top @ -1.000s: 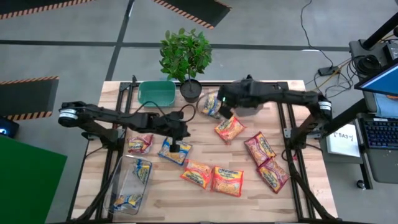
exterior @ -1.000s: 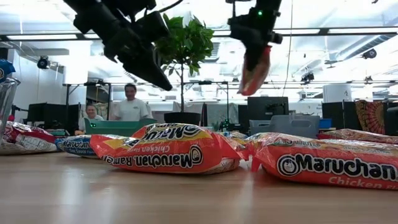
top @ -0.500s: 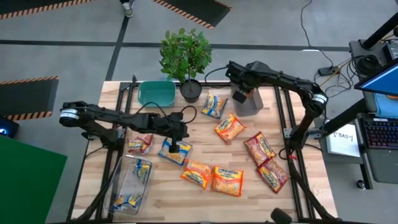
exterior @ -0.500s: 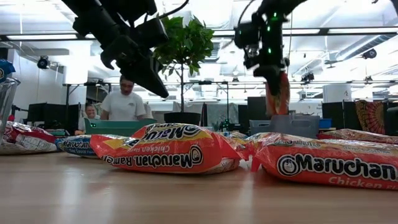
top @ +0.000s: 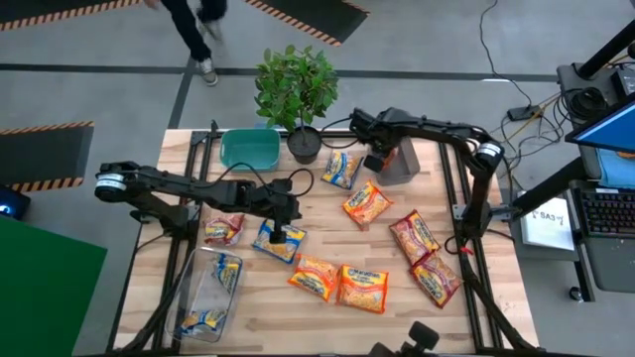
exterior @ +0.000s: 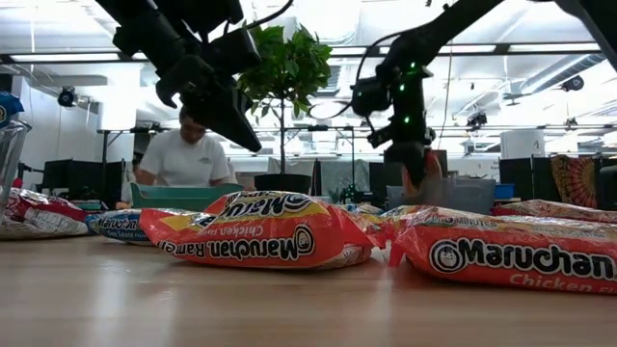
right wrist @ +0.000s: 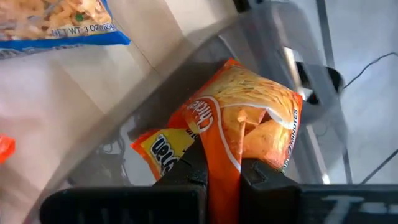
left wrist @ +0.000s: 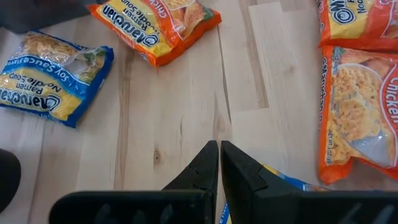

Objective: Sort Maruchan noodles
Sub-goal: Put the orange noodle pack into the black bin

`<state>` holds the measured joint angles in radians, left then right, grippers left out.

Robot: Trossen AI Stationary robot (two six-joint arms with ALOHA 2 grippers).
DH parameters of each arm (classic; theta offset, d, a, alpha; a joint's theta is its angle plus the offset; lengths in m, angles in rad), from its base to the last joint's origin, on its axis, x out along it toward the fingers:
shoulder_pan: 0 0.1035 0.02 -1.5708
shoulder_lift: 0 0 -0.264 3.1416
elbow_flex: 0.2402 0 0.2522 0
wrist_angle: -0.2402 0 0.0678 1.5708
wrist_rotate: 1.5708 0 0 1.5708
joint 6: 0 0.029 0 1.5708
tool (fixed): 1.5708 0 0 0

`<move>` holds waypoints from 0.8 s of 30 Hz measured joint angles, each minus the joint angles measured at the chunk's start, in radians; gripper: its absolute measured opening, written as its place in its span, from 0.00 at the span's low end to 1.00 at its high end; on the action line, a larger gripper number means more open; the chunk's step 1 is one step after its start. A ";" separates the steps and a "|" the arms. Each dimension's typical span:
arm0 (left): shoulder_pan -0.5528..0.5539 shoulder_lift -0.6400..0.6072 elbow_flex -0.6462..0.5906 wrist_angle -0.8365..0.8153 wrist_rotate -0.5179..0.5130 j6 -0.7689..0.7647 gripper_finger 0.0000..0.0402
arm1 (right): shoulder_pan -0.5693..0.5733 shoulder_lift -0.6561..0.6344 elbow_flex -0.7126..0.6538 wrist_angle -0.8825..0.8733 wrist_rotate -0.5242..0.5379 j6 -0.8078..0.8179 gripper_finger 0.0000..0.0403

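Maruchan noodle packets lie flat on the wooden table: orange ones [top: 367,203] [top: 316,276] [top: 363,288], red ones [top: 415,236] [top: 437,278] [top: 224,229], and blue-and-yellow ones [top: 342,167] [top: 278,241]. At the far right, my right gripper [top: 380,151] is shut on an orange packet [right wrist: 249,118] over a grey container [top: 405,169]. My left gripper [top: 283,223] hovers shut above the blue packet left of centre and touches nothing. My right gripper pinches one edge of the orange packet [right wrist: 224,155] between its two fingers [right wrist: 194,177], coming from above and pointing steeply down. The packet hangs below the fingers, crumpled, its lower part inside the grey container [right wrist: 273,37].
A green bin [top: 248,147] and a potted plant [top: 296,89] stand at the far edge. A clear bin [top: 210,293] with blue packets lies at the near left. A person [exterior: 188,159] is beyond the table's far side.
My right gripper has carried the orange packet from over the far-centre blue packet toward the table's right edge, then down over the grey container, tipping to point more steeply down. Behind the table a person has moved about.
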<state>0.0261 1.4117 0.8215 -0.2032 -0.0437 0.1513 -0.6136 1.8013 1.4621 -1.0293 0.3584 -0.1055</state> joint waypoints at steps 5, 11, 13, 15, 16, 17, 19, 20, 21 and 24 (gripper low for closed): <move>0.000 0.000 0.000 0.000 0.000 0.000 0.00 | 0.005 0.027 0.001 0.045 0.000 -0.002 0.03; 0.000 0.000 0.000 0.000 0.000 0.000 0.00 | 0.007 0.023 0.001 0.071 -0.003 0.013 0.11; 0.000 0.000 0.000 0.000 0.000 0.004 0.00 | 0.007 0.020 0.001 0.077 -0.002 0.017 0.15; 0.000 0.000 0.000 0.000 0.000 0.004 0.00 | 0.007 0.019 0.001 0.078 -0.002 0.017 0.18; 0.000 0.000 0.000 0.001 0.000 0.004 0.00 | 0.007 0.019 0.001 0.078 -0.004 0.020 0.20; 0.000 0.000 0.000 0.001 0.000 0.004 0.00 | 0.007 0.019 0.001 0.078 -0.011 0.025 0.21; 0.000 0.000 0.000 0.000 0.000 0.004 0.00 | 0.007 0.019 0.001 0.082 -0.030 0.030 0.24; 0.000 0.000 0.000 0.001 0.000 0.004 0.00 | 0.007 0.019 0.001 0.083 -0.038 0.030 0.25; 0.000 0.000 0.000 0.001 0.000 0.004 0.00 | 0.008 0.019 0.001 0.084 -0.047 0.034 0.26; -0.001 0.000 0.000 0.001 0.000 0.004 0.00 | 0.017 0.019 0.001 0.088 -0.052 0.043 0.26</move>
<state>0.0250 1.4117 0.8215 -0.2024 -0.0437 0.1555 -0.5965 1.8206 1.4635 -0.9410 0.3065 -0.0625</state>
